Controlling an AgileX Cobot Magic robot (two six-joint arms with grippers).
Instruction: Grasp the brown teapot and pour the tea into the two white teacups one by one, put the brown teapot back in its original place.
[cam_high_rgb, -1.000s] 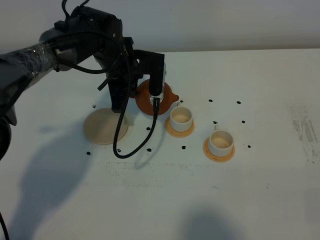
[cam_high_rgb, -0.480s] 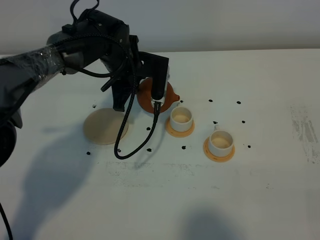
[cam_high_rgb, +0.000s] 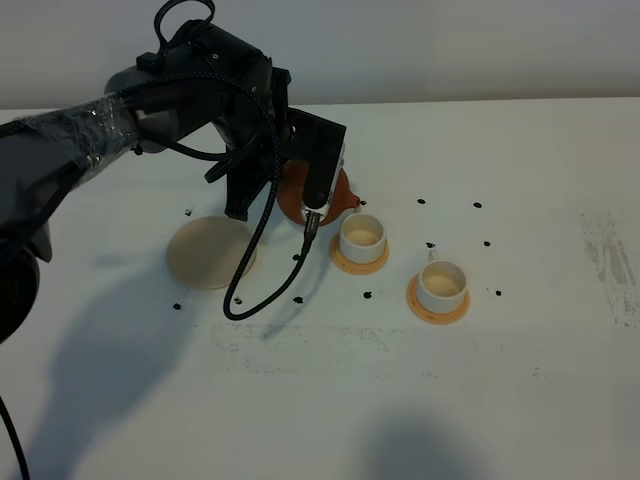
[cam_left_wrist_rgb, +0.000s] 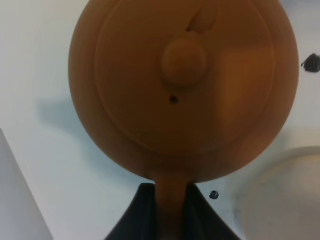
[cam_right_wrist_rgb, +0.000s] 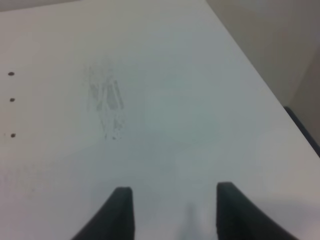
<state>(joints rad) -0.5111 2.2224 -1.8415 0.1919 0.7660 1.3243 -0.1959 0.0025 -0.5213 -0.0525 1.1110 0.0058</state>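
Note:
The brown teapot (cam_high_rgb: 342, 195) hangs just above the table, left of the nearer white teacup (cam_high_rgb: 362, 235), with its spout toward that cup. My left gripper (cam_high_rgb: 285, 188) is shut on the teapot's loop handle. In the left wrist view the teapot (cam_left_wrist_rgb: 184, 85) fills the picture from above, and the handle is pinched in my left gripper (cam_left_wrist_rgb: 170, 195). The second white teacup (cam_high_rgb: 442, 281) stands further right and nearer the front. The beige disc (cam_high_rgb: 208, 252) lies bare to the left. My right gripper (cam_right_wrist_rgb: 175, 212) is open over bare table.
Each cup sits on an orange-tan coaster (cam_high_rgb: 345, 262). A black cable (cam_high_rgb: 262, 285) loops down from the left arm above the table between disc and cups. Small black marks dot the table. The right wrist view shows the table's edge (cam_right_wrist_rgb: 260, 85) close by.
The left arm has carried the teapot a little to the right, closer to the nearer cup. The cups and the disc have stayed put.

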